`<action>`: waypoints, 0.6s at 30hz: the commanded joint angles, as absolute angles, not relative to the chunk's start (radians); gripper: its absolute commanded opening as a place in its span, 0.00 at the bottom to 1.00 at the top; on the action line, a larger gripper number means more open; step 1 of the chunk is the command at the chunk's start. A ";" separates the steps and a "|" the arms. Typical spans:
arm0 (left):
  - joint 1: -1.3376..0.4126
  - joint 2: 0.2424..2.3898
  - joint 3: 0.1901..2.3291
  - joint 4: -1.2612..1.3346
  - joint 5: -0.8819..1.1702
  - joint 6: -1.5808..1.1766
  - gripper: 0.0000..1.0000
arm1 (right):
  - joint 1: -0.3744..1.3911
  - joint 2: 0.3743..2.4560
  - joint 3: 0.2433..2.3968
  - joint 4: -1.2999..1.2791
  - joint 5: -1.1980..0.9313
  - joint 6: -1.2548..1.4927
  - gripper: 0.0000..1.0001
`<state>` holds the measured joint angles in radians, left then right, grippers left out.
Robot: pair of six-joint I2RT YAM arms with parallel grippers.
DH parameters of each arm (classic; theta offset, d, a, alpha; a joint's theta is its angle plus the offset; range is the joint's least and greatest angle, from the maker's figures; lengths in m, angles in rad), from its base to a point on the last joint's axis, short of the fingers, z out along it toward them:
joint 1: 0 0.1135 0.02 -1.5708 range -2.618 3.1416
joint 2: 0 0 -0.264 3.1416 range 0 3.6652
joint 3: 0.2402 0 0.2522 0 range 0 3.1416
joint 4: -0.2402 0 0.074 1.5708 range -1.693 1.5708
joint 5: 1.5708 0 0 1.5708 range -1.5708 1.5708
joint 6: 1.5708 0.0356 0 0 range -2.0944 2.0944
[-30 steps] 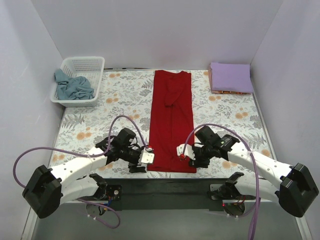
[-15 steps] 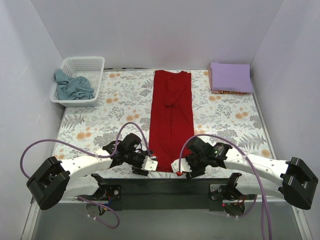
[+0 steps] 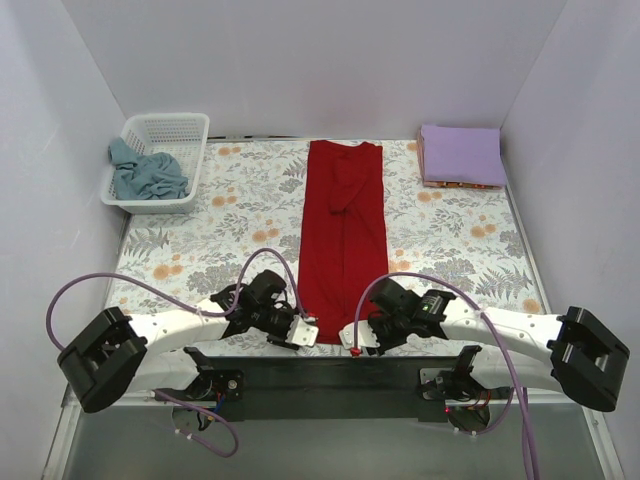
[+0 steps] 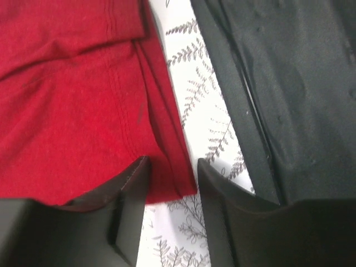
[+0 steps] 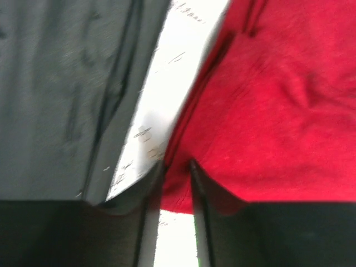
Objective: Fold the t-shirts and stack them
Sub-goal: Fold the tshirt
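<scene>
At the near edge a black strip runs across, w/ an arm base at each end of it. Just beyond it the left gripper [image 3: 306, 333] sits low at the near-left corner of the long deep red t-shirt [image 3: 345, 230], and the right gripper [image 3: 352, 336] at its near-right corner. The two are close together, w/ the shirt's near hem btwn them. Left wrist view: jaws stand partly spread, the hem corner lying in the gap, one finger [image 4: 111, 211] over the red cloth, the other on the print beside it; cloth not visibly squeezed. Right wrist view is blurred: jaws close together w/ the red corner filling the narrow gap, but can't tell if they actually pinch it. The red t-shirt lies flat, folded to a narrow lengthwise strip down the middle of the floral-print table cloth [image 3: 230, 215], collar end at the far edge, a small ridge of cloth approx. in its far half. Far left: white plastic lattice basket [image 3: 175, 124] at the table corner, a crumpled dusty blue-grey t-shirt [image 3: 148, 176] in it, part hanging over the left rim. Far right: pale lavender t-shirt [image 3: 460, 153], folded into a neat square at the far-right corner, well apart from the red one.
</scene>
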<state>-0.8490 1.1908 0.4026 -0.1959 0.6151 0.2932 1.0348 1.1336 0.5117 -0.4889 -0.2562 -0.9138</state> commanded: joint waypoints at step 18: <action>-0.875 1.146 0.547 -0.216 0.619 0.075 0.00 | 1.114 0.980 0.529 -0.399 -0.060 -0.931 0.01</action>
